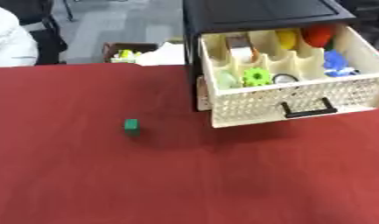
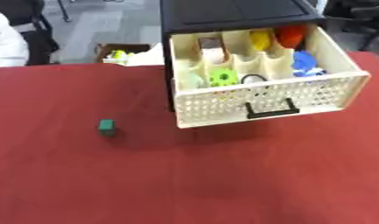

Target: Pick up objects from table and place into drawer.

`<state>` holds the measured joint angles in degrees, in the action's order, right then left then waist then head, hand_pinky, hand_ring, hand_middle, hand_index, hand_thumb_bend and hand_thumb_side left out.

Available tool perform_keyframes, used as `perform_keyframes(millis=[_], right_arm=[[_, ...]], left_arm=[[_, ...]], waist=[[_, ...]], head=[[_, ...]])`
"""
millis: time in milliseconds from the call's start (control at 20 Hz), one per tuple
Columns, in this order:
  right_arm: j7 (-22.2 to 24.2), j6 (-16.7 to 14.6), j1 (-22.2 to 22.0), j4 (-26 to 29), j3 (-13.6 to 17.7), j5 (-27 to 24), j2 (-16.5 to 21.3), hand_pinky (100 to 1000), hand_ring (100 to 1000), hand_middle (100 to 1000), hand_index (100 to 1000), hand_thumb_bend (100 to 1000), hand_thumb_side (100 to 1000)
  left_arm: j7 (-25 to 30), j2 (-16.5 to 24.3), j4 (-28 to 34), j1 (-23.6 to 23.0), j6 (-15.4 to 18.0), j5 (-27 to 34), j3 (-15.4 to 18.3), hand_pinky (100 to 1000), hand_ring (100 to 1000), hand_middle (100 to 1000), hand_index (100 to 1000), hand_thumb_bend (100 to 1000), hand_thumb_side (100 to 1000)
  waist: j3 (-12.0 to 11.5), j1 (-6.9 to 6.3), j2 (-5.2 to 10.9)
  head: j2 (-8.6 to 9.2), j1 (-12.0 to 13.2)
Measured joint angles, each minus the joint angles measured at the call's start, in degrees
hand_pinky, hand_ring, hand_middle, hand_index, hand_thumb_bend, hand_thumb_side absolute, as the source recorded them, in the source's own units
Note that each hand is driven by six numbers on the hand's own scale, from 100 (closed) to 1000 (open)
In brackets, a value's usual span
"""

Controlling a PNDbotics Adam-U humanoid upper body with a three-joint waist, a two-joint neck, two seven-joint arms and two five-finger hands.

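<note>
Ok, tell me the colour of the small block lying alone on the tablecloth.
Green; the block shows best in the left eye view.

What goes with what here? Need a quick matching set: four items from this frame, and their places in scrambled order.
Items:
1. green block
2. lime gear-shaped piece
3. blue item
4. black handle

Places:
A. right-hand part of the open drawer
B. outside of the drawer front
C. front-middle drawer compartment
D. alone on the red tabletop, left of the drawer

Pairs: 1-D, 2-C, 3-A, 4-B

Neither hand shows in either view.
</note>
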<state>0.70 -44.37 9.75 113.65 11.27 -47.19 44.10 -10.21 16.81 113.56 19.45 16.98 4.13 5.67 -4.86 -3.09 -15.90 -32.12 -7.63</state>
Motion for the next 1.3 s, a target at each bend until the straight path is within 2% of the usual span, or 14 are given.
perform_keyframes(millis=[300, 450, 750, 950, 1100, 1300], right_arm=[[1.5, -5.3, -0.9, 0.0, 0.0, -4.0, -1.3, 693, 746, 660, 797, 100, 1000], [2.7, -6.7, -1.3, 0.0, 0.0, -4.7, -1.7, 696, 745, 657, 796, 100, 1000], [4.3, -7.5, -1.5, 0.0, 0.0, -5.6, -2.8, 697, 741, 648, 794, 100, 1000], [5.0, -7.5, -1.5, 0.0, 0.0, -6.0, -3.7, 697, 737, 645, 786, 100, 1000], [5.5, -7.5, -1.5, 0.0, 0.0, -6.4, -4.2, 692, 730, 644, 784, 100, 1000], [6.9, -7.6, -1.5, 0.0, 0.3, -6.9, -4.7, 690, 722, 636, 780, 100, 1000]], left_arm=[[-1.4, 7.2, 0.0, 0.3, 1.0, -4.7, 0.0, 593, 647, 735, 823, 100, 605], [-1.9, 11.5, 0.0, 0.4, 0.7, -8.1, -0.2, 604, 661, 744, 844, 100, 582], [-0.5, 19.9, 0.0, 0.8, -1.9, -17.1, -1.4, 658, 705, 750, 937, 100, 498], [1.3, 25.3, 0.0, 1.9, -3.0, -22.7, -2.6, 704, 736, 759, 966, 100, 485], [2.8, 29.2, -0.7, 3.4, -2.8, -26.3, -3.8, 740, 757, 772, 994, 100, 476], [5.1, 33.0, -2.7, 5.2, -0.6, -30.1, -5.5, 788, 789, 795, 1000, 100, 506]], waist=[[0.0, -0.94, -0.45], [0.1, -1.33, -0.72], [0.2, -1.70, -1.57], [0.4, -1.72, -2.15], [0.5, -1.73, -2.48], [0.7, -1.71, -2.77]], head=[[-0.11, 0.1], [-0.12, 0.4], [-0.13, 0.9], [-0.21, 1.0], [-0.64, 1.1], [-1.30, 2.1]])
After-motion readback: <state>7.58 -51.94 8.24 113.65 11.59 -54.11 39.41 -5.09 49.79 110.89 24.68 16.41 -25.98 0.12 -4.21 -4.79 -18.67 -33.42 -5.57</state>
